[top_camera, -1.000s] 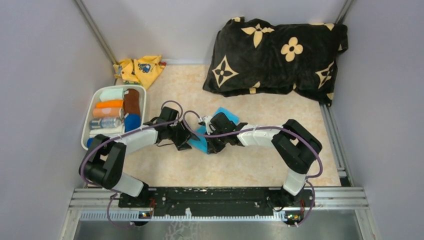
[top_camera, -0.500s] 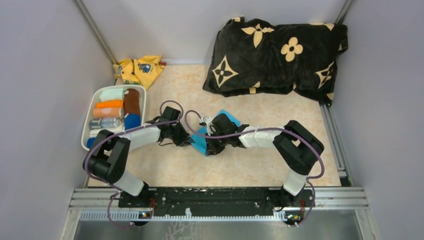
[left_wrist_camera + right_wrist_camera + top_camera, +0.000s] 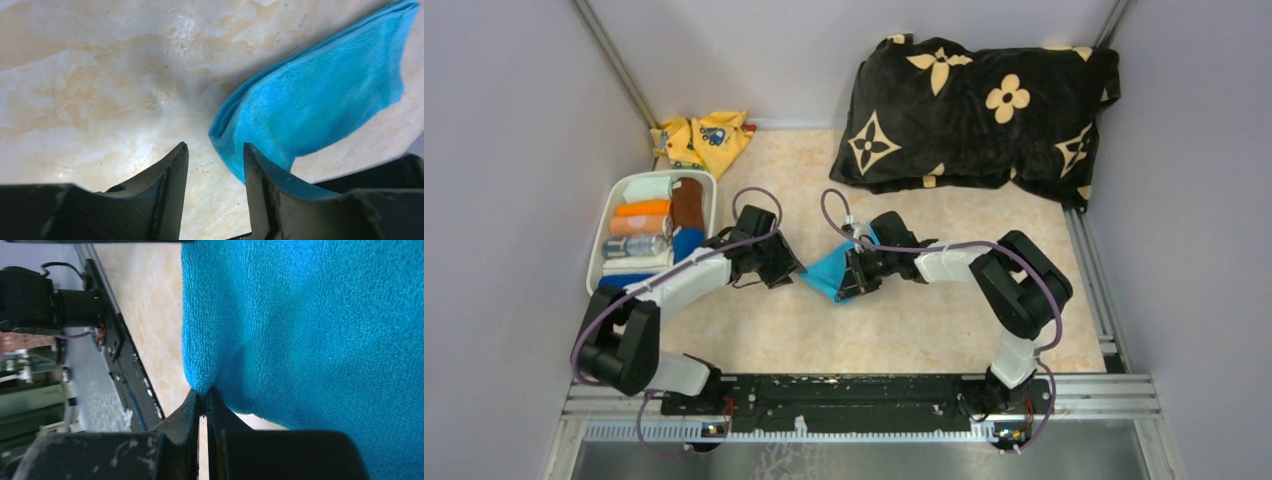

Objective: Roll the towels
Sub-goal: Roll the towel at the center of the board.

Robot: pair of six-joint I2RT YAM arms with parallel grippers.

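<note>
The cyan towel [image 3: 827, 272] lies folded mid-table between my two grippers. In the right wrist view its terry cloth [image 3: 310, 325] fills the right of the frame, and my right gripper [image 3: 202, 392] is shut on a pinch of its edge. My right gripper [image 3: 850, 280] sits at the towel's right side. My left gripper [image 3: 790, 268] stands open just left of the towel; in the left wrist view a folded corner of the towel [image 3: 320, 95] lies just past the right fingertip [image 3: 250, 150], with bare table between the fingers. A brown towel [image 3: 687, 203] and a dark blue towel [image 3: 688, 243] lie rolled in the bin.
A white bin [image 3: 598, 250] at the left holds several rolls and a bottle. A yellow printed cloth [image 3: 704, 138] lies in the back left corner. A big black flowered cushion [image 3: 979, 105] fills the back right. Walls close in on both sides.
My left gripper closed partway, reopened and drew back left off the towel. My right gripper turned and shifted back with the towel's edge, bunching the cloth into a smaller shape.
</note>
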